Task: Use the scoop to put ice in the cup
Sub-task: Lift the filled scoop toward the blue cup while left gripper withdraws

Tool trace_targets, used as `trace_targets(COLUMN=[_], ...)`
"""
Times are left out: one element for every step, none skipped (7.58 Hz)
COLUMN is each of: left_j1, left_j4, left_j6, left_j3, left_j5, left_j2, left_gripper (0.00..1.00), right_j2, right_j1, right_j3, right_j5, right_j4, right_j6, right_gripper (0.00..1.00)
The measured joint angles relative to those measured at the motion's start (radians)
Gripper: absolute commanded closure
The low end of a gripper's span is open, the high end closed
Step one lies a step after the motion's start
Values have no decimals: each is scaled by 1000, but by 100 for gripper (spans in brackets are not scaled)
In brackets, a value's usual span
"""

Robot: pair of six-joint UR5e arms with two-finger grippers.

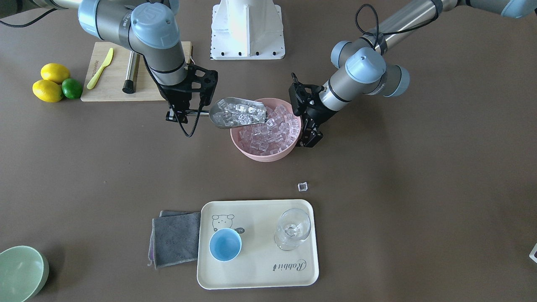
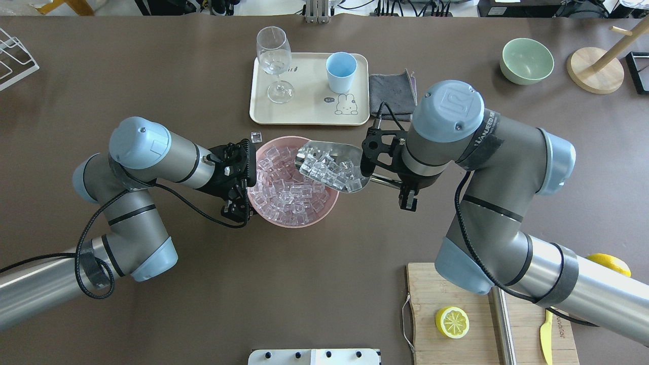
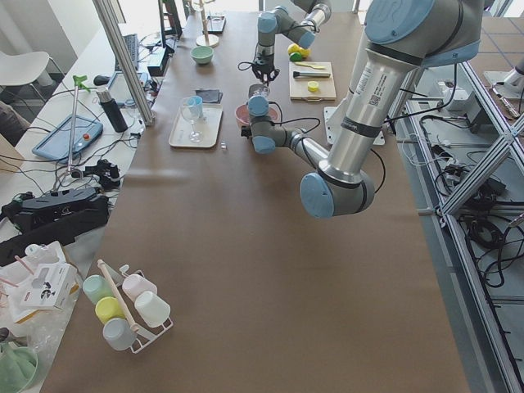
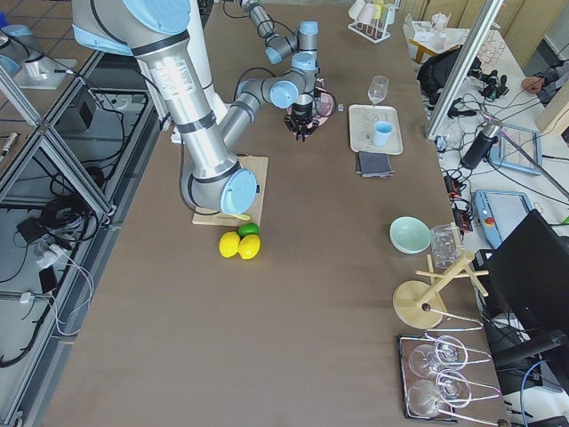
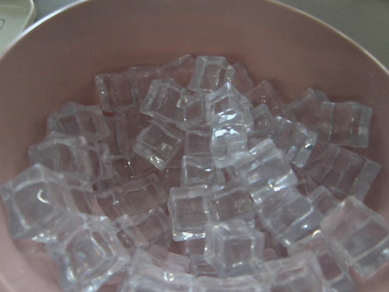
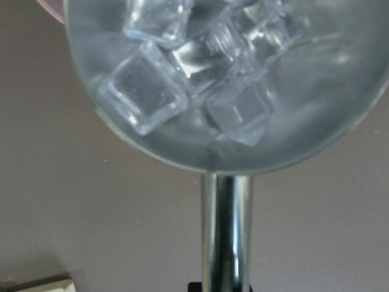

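Note:
My right gripper (image 1: 181,113) (image 2: 402,186) is shut on the short handle (image 6: 225,231) of the steel scoop (image 1: 239,113) (image 2: 332,167). The scoop is held level over the rim of the pink bowl (image 1: 268,156) (image 2: 284,220) and is full of ice cubes (image 6: 182,67). More ice (image 1: 268,134) (image 5: 213,158) fills the bowl. My left gripper (image 1: 311,140) (image 2: 246,170) is at the bowl's rim on my left side and is open. The light-blue cup (image 1: 225,244) (image 2: 340,71) stands empty on the cream tray (image 1: 260,272) (image 2: 304,114).
A clear stemmed glass (image 1: 293,228) shares the tray. One loose ice cube (image 1: 302,186) lies between bowl and tray. A grey cloth (image 1: 176,239) lies beside the tray, and a green bowl (image 1: 21,272) stands farther off. A cutting board (image 1: 109,88) with a steel rod (image 1: 131,75) is near my right arm.

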Motion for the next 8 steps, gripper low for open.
trace_targets(left_j1=[-4,-16,-36,-52,-63,-76,-94,-113], left_j4=[0,0,-2,-10,-21,-26,-23,-10], left_j6=[1,3,6,10,12,12,11,10], left_j3=[-1,-3,-5,-6,-9,-23,-58,-102], left_j5=[-3,-20,-48,-72,-86,-103,-130,-149], left_j2=[2,10,25,42,57,78,106,143], left_gripper=[1,1,1,1,1,1,1,1], right_j2=[-20,-45,-63,-69,-70,-63,-47,-28], right_j1=[47,107,164,214,260,297,325,348], right_j3=[18,26,23,15,9,-7,-41,-90], right_j5=[55,120,170,199,213,216,205,189], right_j4=[-39,-60,-74,-105,-137,-158,-168,-171], right_j6=[29,61,82,95,100,103,104,102], right_gripper=[100,100,100,100,100,100,100,100])
